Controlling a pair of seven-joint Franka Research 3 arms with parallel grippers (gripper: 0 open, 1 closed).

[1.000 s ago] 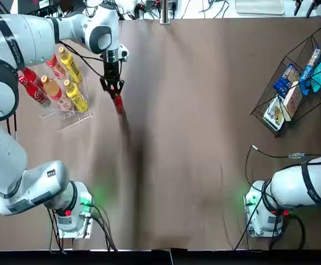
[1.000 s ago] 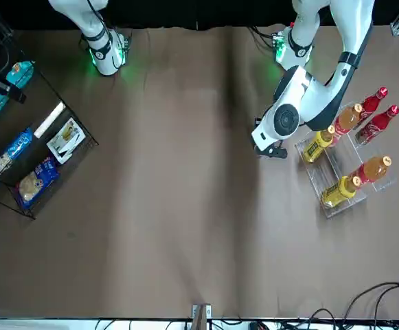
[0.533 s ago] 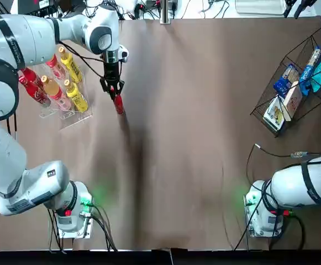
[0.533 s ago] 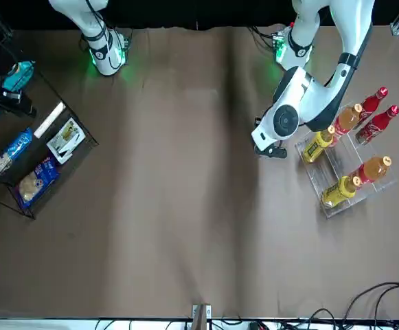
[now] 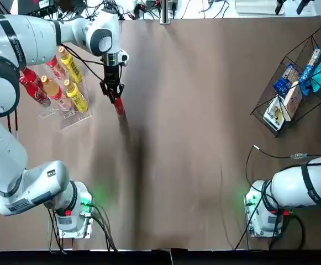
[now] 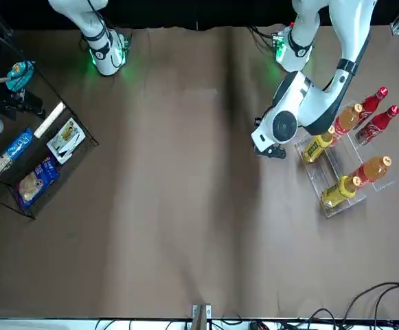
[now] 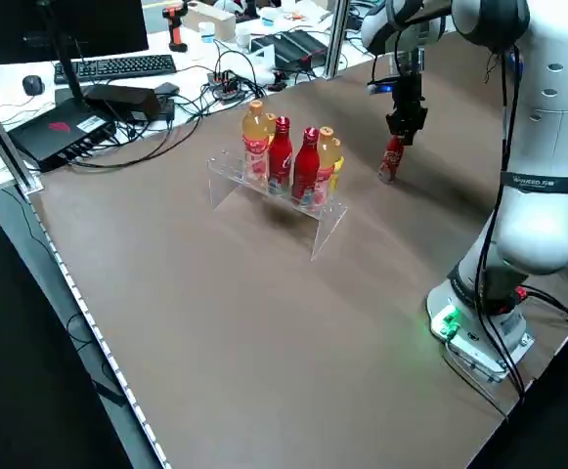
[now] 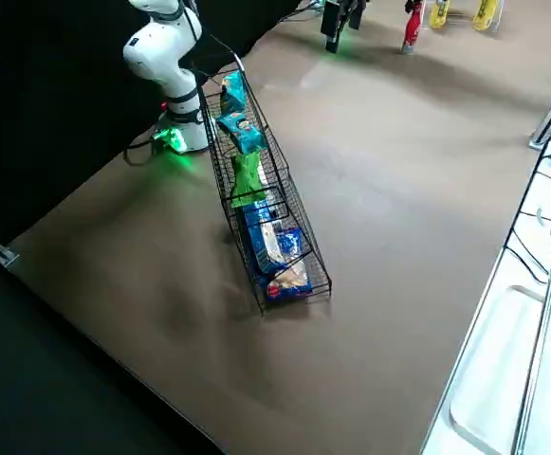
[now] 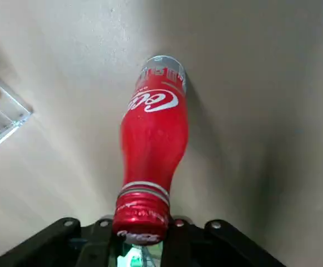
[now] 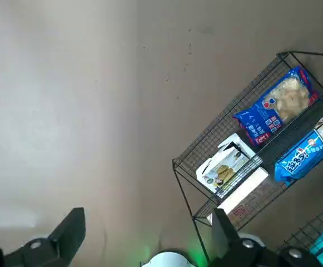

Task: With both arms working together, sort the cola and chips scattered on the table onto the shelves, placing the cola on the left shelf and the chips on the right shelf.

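Observation:
My left gripper [image 5: 114, 93] is shut on the red cap of a cola bottle [image 5: 118, 105], just right of the left shelf [image 5: 72, 117]. That bottle [image 9: 153, 139] hangs nearly upright with its base at the table [image 7: 392, 159]. Two more cola bottles [image 5: 30, 74] [image 5: 36, 94] stand in the clear rack [image 7: 327, 217]. Chips lie in the right shelf [image 8: 299, 227]: a green packet [image 8: 247, 175] and two teal ones [image 8: 242, 133] [image 8: 232, 95]. High over the table near the black basket, my right gripper [image 10: 150, 242] is open and holds nothing; its fingers [image 5: 277, 5] show at the far edge.
Orange and yellow-labelled bottles [image 5: 74, 95] share the clear rack. Blue-and-white bags and boxes [image 5: 284, 94] fill the basket's far end. Cables and a keyboard lie beyond the table's left side [image 7: 117, 68]. Both arm bases [image 5: 72, 215] [image 5: 265, 212] stand on the near edge.
The left gripper and its cola bottle have barely moved. The right gripper's fingers have slid leftward along the far edge in the top view.

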